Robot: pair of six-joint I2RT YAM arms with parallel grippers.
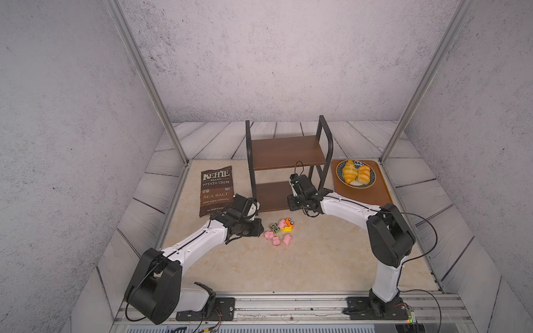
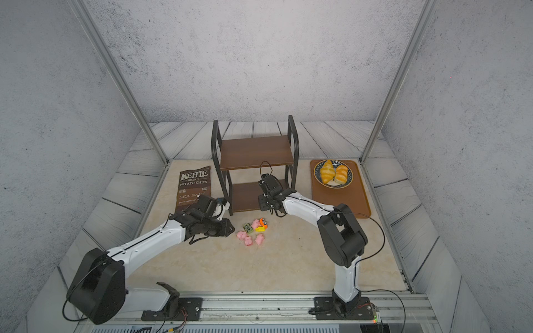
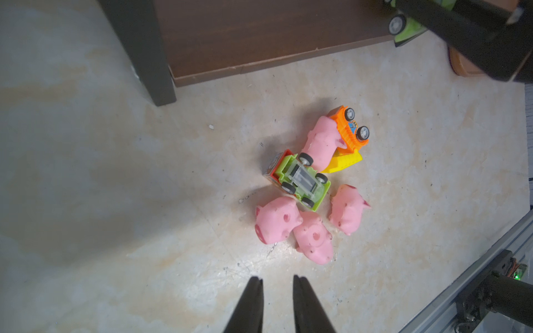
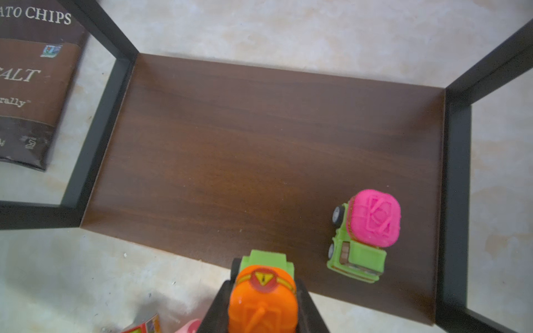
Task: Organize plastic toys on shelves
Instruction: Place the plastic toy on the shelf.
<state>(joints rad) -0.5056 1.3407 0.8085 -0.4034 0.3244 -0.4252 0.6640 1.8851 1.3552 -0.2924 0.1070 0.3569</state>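
In both top views the shelves (image 1: 285,152) stand at the middle of the frame. The chips bag (image 1: 216,187) lies to their left. To their right is a tray (image 1: 366,199) carrying a plate (image 1: 373,176) with two croissants (image 1: 350,171). Just below the shelves in the frame you see a small heap of toys (image 2: 259,239) on the table (image 1: 317,259), between the two wrists. From up there you cannot make out either gripper's fingertips, nor anything on the lower board; the wrist cameras give you that.

Your right wrist view shows the right gripper (image 4: 264,288) pinching the orange-topped truck (image 4: 262,302) between its fingers, at the front edge of the lower board (image 4: 259,144). The pink-topped truck (image 4: 364,236) already stands upright on that board. It is near a front corner, close to a black frame tube and apart from the held truck.

Your left wrist view shows the left gripper (image 3: 277,281) with its fingers a little apart and nothing between them. It points at bare table just short of the heap. There you can count four pink pigs (image 3: 278,220) with an overturned green truck (image 3: 300,181) lying wheels up among them. An orange and yellow truck (image 3: 350,129) leans against the farthest pig. The same view catches the held truck's green base and one wheel by the board's corner.
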